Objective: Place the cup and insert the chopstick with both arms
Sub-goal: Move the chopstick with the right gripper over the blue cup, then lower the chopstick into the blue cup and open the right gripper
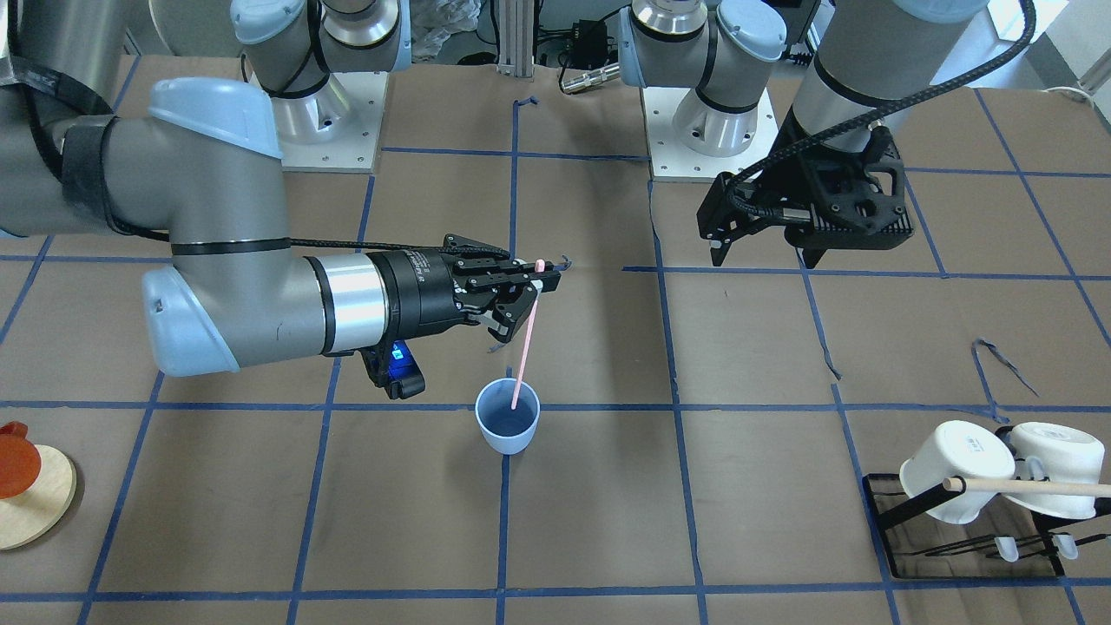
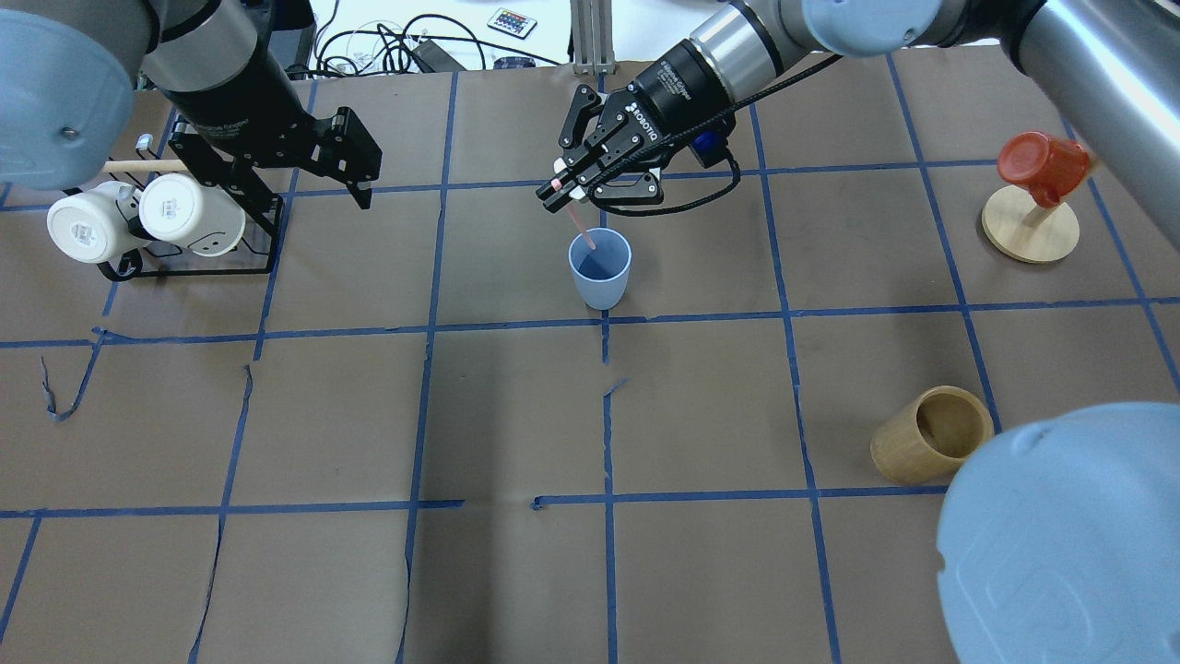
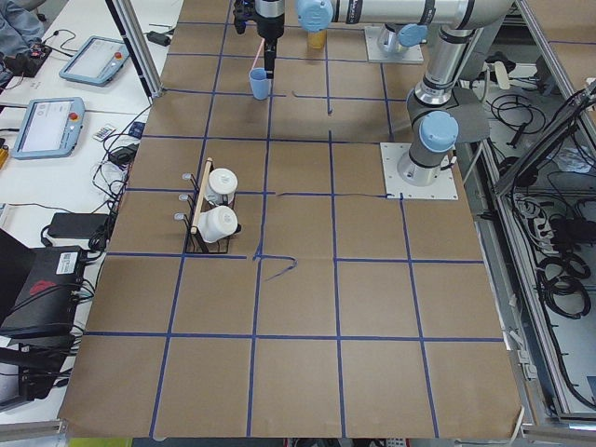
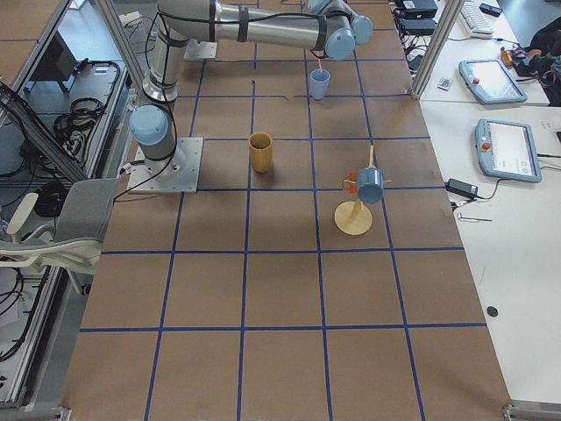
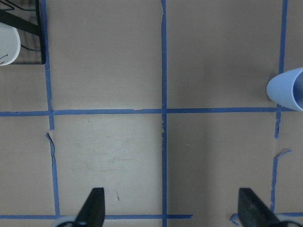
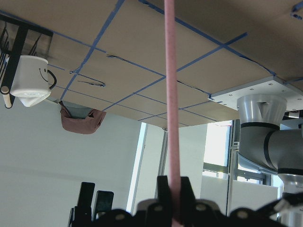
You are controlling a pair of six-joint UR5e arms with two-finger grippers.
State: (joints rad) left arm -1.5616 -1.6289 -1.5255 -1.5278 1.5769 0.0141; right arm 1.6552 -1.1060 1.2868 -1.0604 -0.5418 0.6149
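The light-blue cup (image 1: 508, 427) stands upright on the table near the middle; it also shows in the overhead view (image 2: 601, 273) and at the right edge of the left wrist view (image 5: 287, 90). My right gripper (image 1: 542, 276) is shut on the upper end of a pale-pink chopstick (image 1: 524, 351), just above and behind the cup. The chopstick (image 2: 581, 231) slants down and its lower end is inside the cup. In the right wrist view the chopstick (image 6: 171, 94) runs straight out from the shut fingers. My left gripper (image 1: 765, 258) is open and empty above bare table (image 5: 173, 213), well apart from the cup.
A black rack (image 2: 184, 263) with two white mugs (image 2: 184, 210) and a wooden dowel stands at the far left. A tan bamboo cylinder (image 2: 931, 447) stands at the near right. A red cup on a round wooden stand (image 2: 1032, 221) is at the far right.
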